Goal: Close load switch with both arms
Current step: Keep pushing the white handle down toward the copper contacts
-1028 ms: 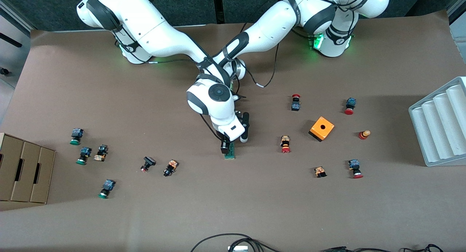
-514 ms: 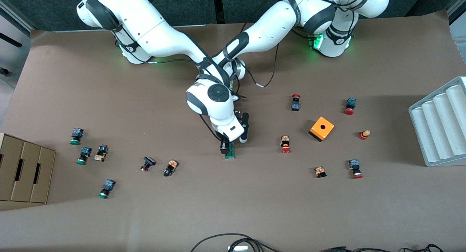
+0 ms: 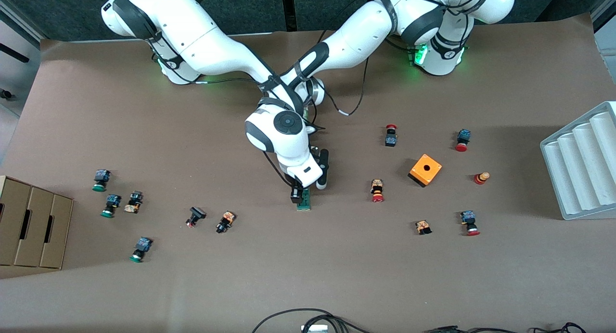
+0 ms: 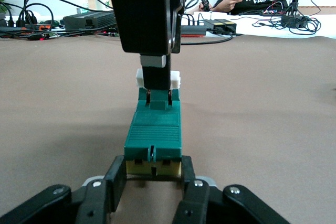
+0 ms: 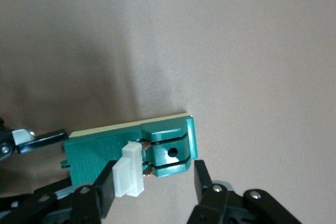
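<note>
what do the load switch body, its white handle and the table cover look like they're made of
Load switch body: likely moulded plastic, matte dark green, with fine ribs across its top and crisp edges. White handle: also looks like plastic, smooth, opaque, blocky; small copper-coloured contacts beside it look metallic. Table cover: seems paper or thin fabric, flat brown, no gloss; which one cannot be told.

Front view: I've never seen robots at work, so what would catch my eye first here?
Two white arms cross over the middle of the brown table, both meeting at one small green load switch. The left pincer clamps one end of its green body, while the right pincer straddles the white handle at its other end. Around them lie scattered little push buttons, with a bright orange box out to the right of both arms.
</note>
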You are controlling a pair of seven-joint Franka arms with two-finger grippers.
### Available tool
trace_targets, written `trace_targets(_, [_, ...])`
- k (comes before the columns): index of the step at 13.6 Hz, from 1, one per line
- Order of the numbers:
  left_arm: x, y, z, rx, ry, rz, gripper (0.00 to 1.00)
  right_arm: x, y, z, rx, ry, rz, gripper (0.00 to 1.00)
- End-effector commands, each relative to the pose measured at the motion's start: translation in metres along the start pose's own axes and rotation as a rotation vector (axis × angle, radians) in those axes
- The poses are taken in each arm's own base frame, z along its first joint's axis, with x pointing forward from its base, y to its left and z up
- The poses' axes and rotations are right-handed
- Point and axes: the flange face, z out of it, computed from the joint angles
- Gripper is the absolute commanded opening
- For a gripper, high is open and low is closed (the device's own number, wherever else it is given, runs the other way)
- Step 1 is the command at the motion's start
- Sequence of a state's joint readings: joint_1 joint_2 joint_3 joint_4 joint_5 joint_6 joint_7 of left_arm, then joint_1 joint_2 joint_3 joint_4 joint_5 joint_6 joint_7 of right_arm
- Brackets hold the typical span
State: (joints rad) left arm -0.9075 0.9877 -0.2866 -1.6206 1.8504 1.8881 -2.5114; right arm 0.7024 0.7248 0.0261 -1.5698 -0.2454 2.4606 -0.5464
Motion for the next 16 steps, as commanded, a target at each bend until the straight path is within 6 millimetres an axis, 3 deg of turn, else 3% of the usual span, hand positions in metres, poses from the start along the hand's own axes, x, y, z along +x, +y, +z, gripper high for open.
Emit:
trace_targets(1, [0.0, 0.002, 0.015, -0.01, 0.006, -0.003, 0.21, -0.002, 0.007, -0.006, -0.02, 0.009, -0.001, 0.62])
trace_targets(10, [0.0, 0.001, 0.016, -0.008, 0.006, -0.003, 0.21, 0.005, 0.001, -0.007, -0.023, 0.017, -0.001, 0.54])
trace_targets(16, [0.0, 0.001, 0.016, -0.009, 0.007, -0.002, 0.21, 0.009, 0.011, -0.017, -0.041, 0.035, 0.005, 0.54])
